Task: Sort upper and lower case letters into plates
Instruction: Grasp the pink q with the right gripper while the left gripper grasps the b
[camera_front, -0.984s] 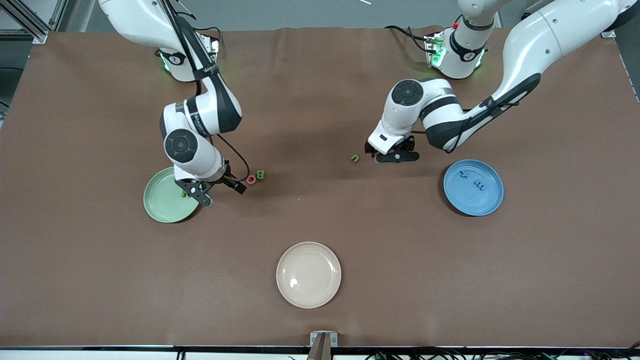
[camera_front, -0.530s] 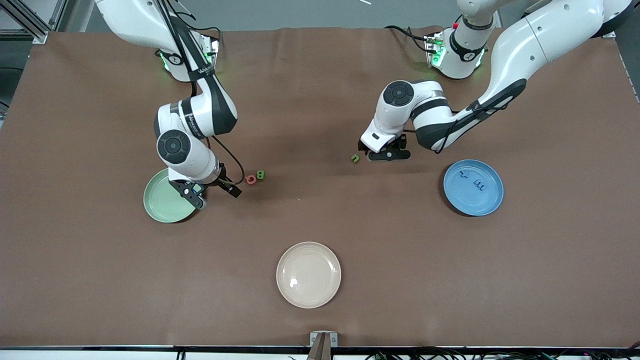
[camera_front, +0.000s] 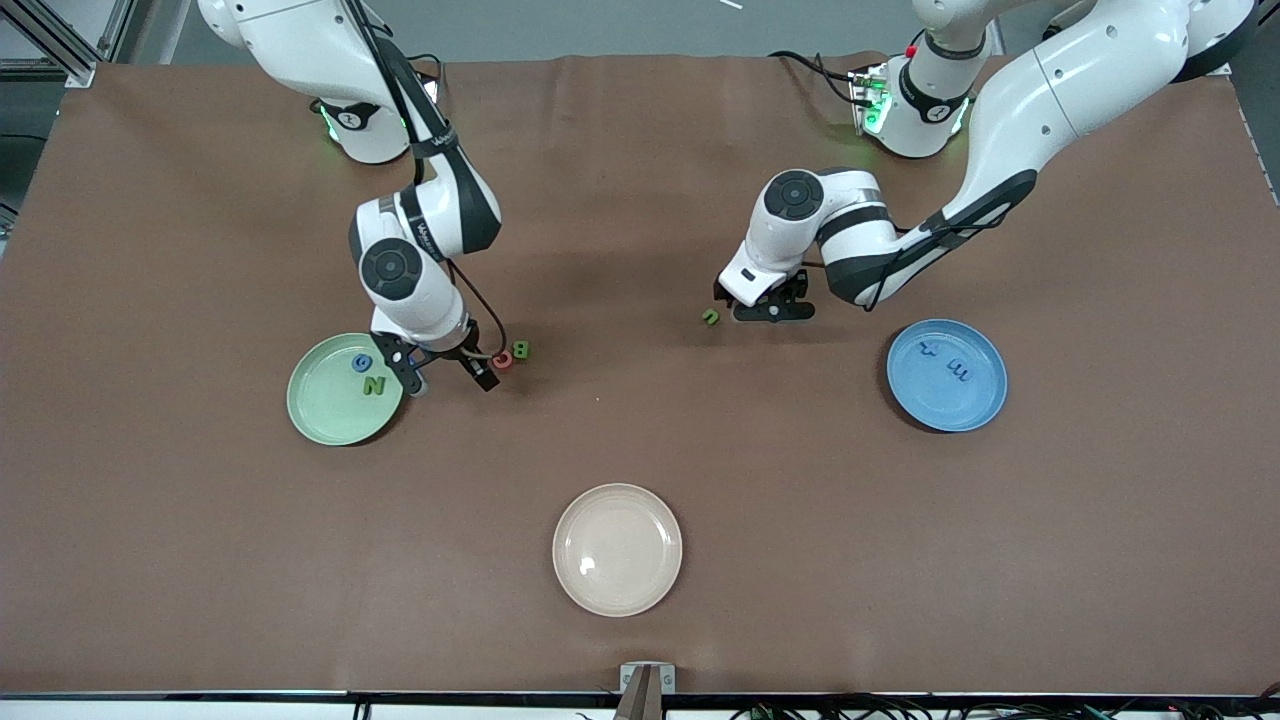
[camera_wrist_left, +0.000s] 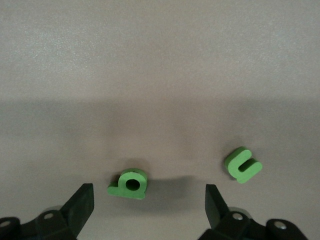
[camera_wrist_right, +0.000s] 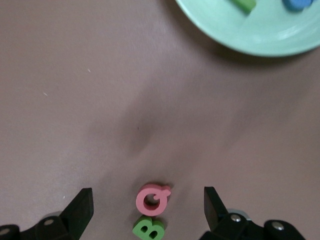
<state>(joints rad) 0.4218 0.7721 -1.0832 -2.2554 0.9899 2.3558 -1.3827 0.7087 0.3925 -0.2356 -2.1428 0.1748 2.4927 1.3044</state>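
The right gripper, jaws spread and empty, hangs over the worktop beside the pale green plate, with the red Q centred between its jaws and the green B touching it. The left gripper, likewise released, brackets the green b; the green n lies just outside its jaws.

Robotics lab, not home. Two white arms bolted at table edge, green status lights at bases. Table covered in plain brown cloth. Aluminium frame rails at corner, cable bundles along front edge, camera mount clamped at edge centre. Test props only: plates, toy letters.
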